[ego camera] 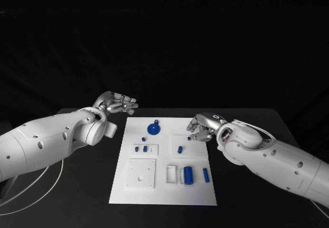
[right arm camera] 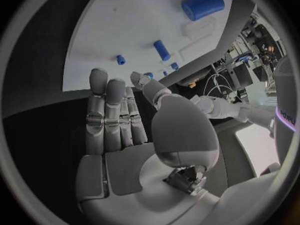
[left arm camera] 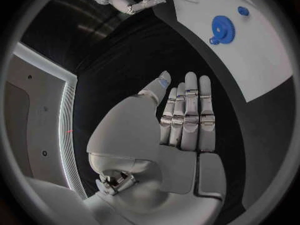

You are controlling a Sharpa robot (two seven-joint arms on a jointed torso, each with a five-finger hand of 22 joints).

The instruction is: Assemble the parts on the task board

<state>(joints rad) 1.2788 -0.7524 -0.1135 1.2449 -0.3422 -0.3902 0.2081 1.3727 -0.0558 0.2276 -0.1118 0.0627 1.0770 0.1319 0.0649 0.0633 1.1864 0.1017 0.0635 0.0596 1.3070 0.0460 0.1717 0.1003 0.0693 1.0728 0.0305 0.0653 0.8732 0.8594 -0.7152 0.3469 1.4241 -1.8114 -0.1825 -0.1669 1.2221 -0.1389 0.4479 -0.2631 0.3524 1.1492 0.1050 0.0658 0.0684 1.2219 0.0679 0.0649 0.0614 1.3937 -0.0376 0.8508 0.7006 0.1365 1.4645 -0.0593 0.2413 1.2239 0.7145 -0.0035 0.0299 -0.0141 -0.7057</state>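
Matt white task board (ego camera: 164, 190), glossy blue parts (ego camera: 188, 175) (plastic-looking), matt black table (ego camera: 82, 199)

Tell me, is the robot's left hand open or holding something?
Open: the left hand holds nothing, its fingers stretched out straight over the black table.

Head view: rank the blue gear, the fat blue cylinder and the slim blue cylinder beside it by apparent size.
1. Blue gear, widest.
2. Fat blue cylinder, close behind; it lies nearer the camera, so the order is unsure.
3. Slim blue cylinder, clearly smallest.

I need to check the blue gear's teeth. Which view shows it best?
The left wrist view: the blue gear appears large, teeth visible along its rim. The head view shows it small, on the task board.
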